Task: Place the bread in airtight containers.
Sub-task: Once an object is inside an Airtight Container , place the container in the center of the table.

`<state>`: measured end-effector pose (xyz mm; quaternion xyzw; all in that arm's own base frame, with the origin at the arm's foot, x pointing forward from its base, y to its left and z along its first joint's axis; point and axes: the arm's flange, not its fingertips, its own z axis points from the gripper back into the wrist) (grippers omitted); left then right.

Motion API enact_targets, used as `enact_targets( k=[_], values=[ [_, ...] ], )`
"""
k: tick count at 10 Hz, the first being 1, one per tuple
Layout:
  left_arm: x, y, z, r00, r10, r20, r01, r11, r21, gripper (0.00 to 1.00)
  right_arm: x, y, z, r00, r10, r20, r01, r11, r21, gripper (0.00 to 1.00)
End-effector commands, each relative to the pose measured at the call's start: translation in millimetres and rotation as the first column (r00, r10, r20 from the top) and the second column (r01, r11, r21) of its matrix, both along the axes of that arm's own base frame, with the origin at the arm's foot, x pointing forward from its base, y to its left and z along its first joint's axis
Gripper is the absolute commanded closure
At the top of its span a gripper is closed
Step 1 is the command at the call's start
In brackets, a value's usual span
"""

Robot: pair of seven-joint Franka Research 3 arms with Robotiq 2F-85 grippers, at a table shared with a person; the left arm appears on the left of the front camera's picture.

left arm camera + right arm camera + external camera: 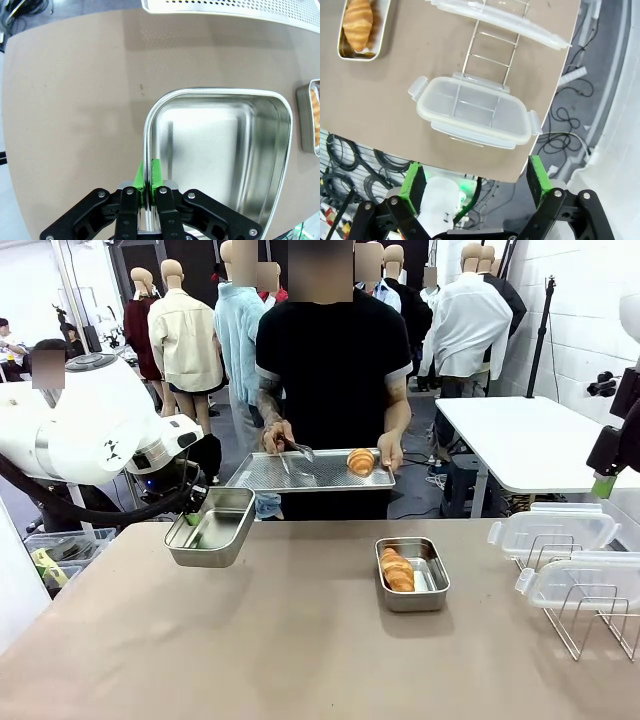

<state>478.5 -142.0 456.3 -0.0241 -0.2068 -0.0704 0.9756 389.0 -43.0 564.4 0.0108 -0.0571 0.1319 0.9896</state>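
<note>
The left hand [148,172] is pressed together on the rim of an empty steel container [220,135], with one green pad on each side of the wall. The container appears to be lifted off the bench [75,110]. Its long axis appears to run ahead of the hand, toward the perforated tray [240,7]. Open bench is seen to the left of this hand and ahead of it, up to the rounded edge.

To its right, well apart from the held container, a second steel container [436,585] is standing on the bench with a croissant [397,568] inside. The croissant is laid along the long axis of that container, its tips pointing to the far and near sides. Open bench lies between both containers. The other croissant [361,461] is lying on the tray, which is held by a person beyond the far edge.

The right hand [476,177] is spread wide over the bench edge. Ahead of it a clear lid [472,112] is resting on a wire rack [490,55].
</note>
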Motion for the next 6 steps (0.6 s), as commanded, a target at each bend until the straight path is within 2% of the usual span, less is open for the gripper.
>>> enact_targets(
  k=[1,6],
  values=[
    [0.4,2.2,2.8,1.000,-0.007,0.013,0.007,1.000,-0.004,1.00,-5.3,3.4,1.7,1.000,-0.022,0.005,0.022,1.000,-0.010,0.00],
    [0.4,2.2,2.8,1.000,-0.007,0.013,0.007,1.000,-0.004,1.00,-5.3,3.4,1.7,1.000,-0.022,0.005,0.022,1.000,-0.010,0.00]
  ],
)
